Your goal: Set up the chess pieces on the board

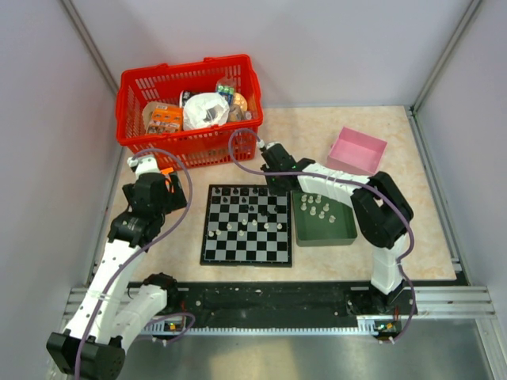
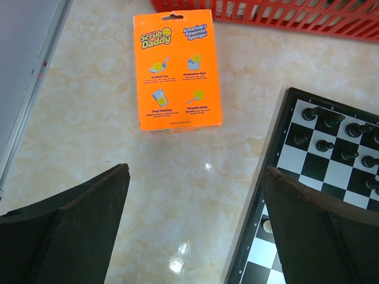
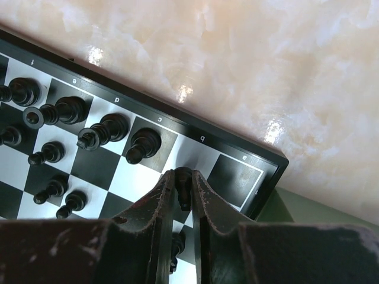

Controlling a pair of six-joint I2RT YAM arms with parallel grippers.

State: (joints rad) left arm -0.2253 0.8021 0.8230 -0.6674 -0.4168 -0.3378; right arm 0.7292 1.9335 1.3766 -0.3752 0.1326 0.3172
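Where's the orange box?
In the left wrist view, the orange box lies flat on the table, just in front of the red basket and left of the board.

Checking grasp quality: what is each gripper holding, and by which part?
Right gripper pinches a black chess piece by its sides; left gripper holds nothing.

Basket [image 1: 190, 147] close behind board [image 1: 245, 261], tray [image 1: 325, 240] flanking right, gap left
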